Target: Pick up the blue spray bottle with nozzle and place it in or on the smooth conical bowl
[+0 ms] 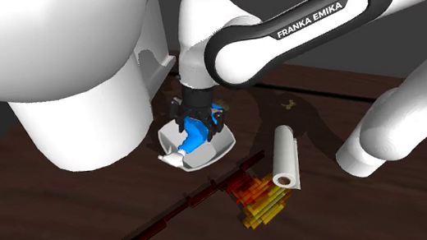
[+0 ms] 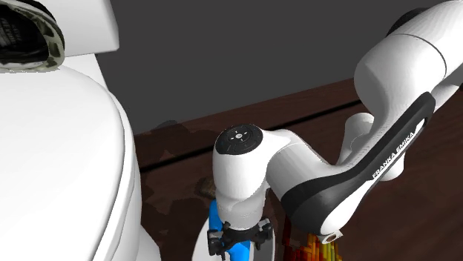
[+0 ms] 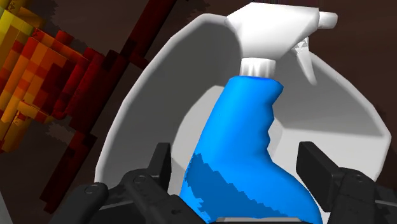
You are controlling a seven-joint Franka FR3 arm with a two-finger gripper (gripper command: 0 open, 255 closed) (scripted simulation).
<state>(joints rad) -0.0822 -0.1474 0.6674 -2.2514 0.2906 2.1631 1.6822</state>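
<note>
A blue spray bottle (image 3: 248, 146) with a white trigger nozzle (image 3: 273, 28) lies tilted inside the white conical bowl (image 3: 140, 95), and the nozzle reaches over the bowl's rim. My black gripper (image 3: 238, 168) straddles the bottle's lower body. Its fingers (image 3: 160, 167) stand apart, with a gap to the bottle on each side. From the shoulder view, the gripper (image 1: 198, 121) hangs directly over the bowl (image 1: 217, 149). There the blue bottle (image 1: 195, 135) leans toward that view's left and its nozzle (image 1: 172, 157) pokes out. The second exterior view has the bottle (image 2: 214, 219) peeking from behind the wrist.
The bowl rests on a dark wooden table (image 1: 67, 231). A white paper roll (image 1: 285, 158) lies to the bowl's right in the shoulder view. A red and yellow blocky object (image 1: 255, 197) and a long dark red strip (image 1: 165, 221) lie in front of it.
</note>
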